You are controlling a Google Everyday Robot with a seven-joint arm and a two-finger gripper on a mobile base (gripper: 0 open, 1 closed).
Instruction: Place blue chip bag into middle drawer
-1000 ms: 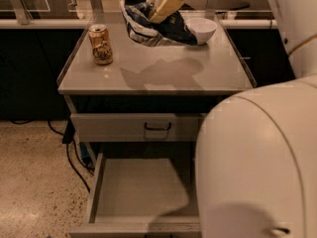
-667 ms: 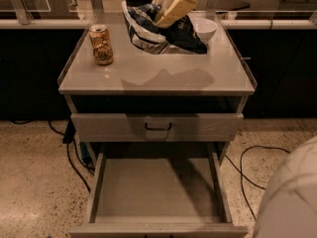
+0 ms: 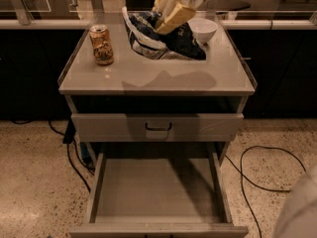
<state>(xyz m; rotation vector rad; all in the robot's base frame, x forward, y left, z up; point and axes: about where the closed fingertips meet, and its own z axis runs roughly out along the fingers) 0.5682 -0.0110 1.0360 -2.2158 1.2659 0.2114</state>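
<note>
The blue chip bag [image 3: 166,39], crumpled dark navy foil with white print, hangs just above the back of the cabinet top and casts a shadow on it. My gripper [image 3: 171,13], with its yellow fingers [image 3: 179,18], comes down from the top edge and is shut on the bag's upper part. The middle drawer [image 3: 158,190] is pulled out at the bottom of the view, wide, shallow, grey and with nothing in it. It lies well below and in front of the bag.
A tan drink can [image 3: 101,44] stands on the cabinet top [image 3: 148,78] at the left. A white bowl [image 3: 204,29] sits behind the bag at the right. A closed drawer front with a black handle [image 3: 158,127] is above the open drawer. Cables [image 3: 262,172] lie on the floor. Part of my white body [image 3: 302,207] shows at lower right.
My large white arm body has swung out of the right of the view, uncovering the whole open drawer. The gripper still holds the bag over the cabinet top.
</note>
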